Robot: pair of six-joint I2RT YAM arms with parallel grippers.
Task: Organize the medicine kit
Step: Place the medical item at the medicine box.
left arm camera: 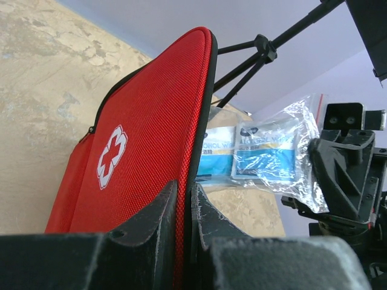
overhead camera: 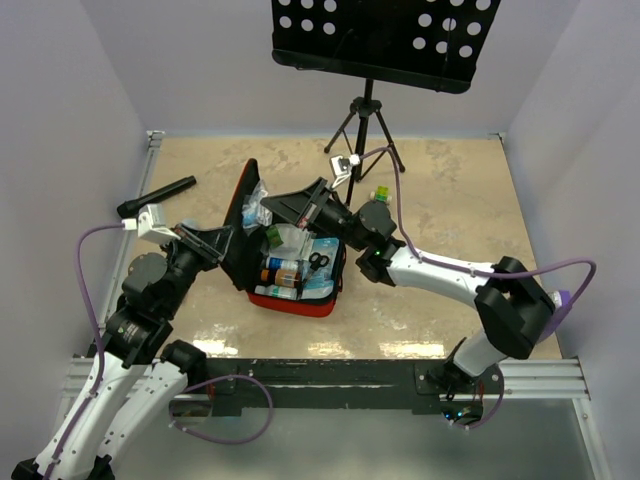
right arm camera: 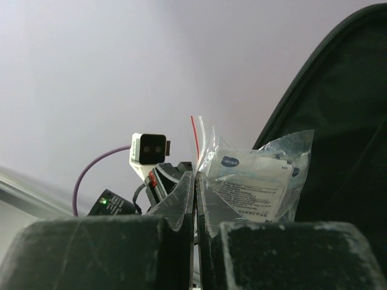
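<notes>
The red medicine kit lies open mid-table, its base holding small bottles, blue packets and black scissors. Its lid stands upright, red with a white cross in the left wrist view. My left gripper is shut on the lid's edge, holding it up. My right gripper is shut on the top of a clear zip bag of white-and-blue packets, held beside the lid's black lining. The bag also shows in the left wrist view.
A black cylindrical flashlight lies at the far left. A black tripod stand with a perforated tray rises at the back. A small green-capped bottle stands right of the kit. White walls enclose the table.
</notes>
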